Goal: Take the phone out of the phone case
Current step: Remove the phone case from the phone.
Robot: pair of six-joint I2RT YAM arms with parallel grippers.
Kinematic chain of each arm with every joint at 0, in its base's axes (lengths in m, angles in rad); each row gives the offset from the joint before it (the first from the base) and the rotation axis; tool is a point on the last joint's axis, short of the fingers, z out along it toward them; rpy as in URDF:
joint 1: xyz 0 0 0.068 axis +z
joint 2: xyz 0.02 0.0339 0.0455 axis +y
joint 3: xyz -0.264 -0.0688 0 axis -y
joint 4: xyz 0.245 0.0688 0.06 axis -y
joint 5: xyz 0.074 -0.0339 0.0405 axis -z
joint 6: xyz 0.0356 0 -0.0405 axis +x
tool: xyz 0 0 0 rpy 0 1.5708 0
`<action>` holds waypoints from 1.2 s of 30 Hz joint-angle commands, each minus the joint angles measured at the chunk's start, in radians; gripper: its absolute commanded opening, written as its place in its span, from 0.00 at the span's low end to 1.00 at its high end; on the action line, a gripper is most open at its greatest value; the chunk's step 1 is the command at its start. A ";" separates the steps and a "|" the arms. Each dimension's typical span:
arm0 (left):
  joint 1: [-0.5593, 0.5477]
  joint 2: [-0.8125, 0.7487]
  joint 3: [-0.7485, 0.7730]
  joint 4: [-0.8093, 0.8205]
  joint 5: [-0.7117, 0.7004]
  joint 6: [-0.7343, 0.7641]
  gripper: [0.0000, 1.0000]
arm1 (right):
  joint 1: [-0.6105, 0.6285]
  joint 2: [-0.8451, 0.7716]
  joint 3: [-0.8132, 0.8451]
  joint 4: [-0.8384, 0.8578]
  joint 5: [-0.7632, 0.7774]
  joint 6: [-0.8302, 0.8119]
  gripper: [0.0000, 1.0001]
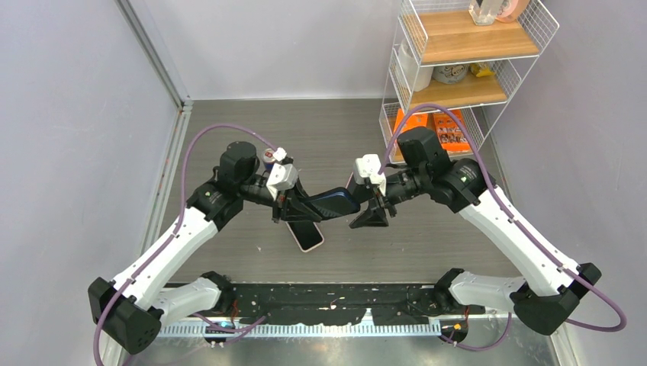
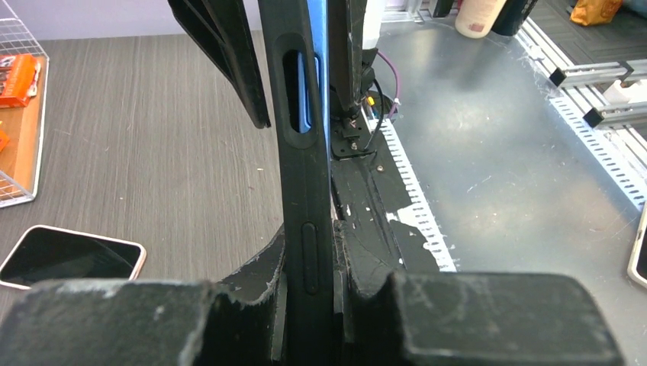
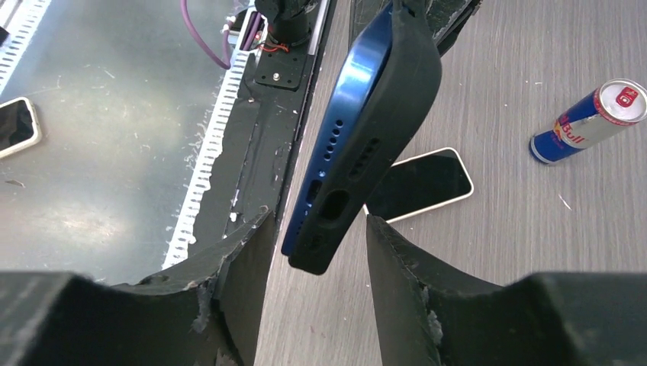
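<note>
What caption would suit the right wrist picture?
Blue phone in its black case, its end between the right gripper's open fingers; second phone and a Red Bull can lie on the table.

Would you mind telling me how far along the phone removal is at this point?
Done: left gripper has the phone case clamped in the air. In hand: right gripper sits open around its free end, where the blue phone shows along one edge. Remaining: the phone is still inside and must be pulled out.
</note>
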 commanded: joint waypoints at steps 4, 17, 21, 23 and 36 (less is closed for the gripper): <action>0.004 -0.022 -0.005 0.164 0.028 -0.086 0.00 | -0.003 0.007 0.017 0.040 -0.044 0.013 0.43; 0.005 -0.028 -0.036 0.188 0.024 -0.089 0.00 | -0.013 0.010 0.018 0.056 -0.044 0.033 0.29; 0.005 -0.030 -0.037 0.189 0.041 -0.092 0.00 | -0.014 0.014 0.017 0.046 -0.051 0.013 0.19; 0.004 -0.030 -0.038 0.190 0.055 -0.092 0.00 | -0.014 0.014 0.021 0.030 -0.060 -0.010 0.16; -0.010 -0.036 -0.049 0.104 0.180 -0.025 0.00 | -0.010 0.042 0.097 -0.189 -0.087 -0.275 0.06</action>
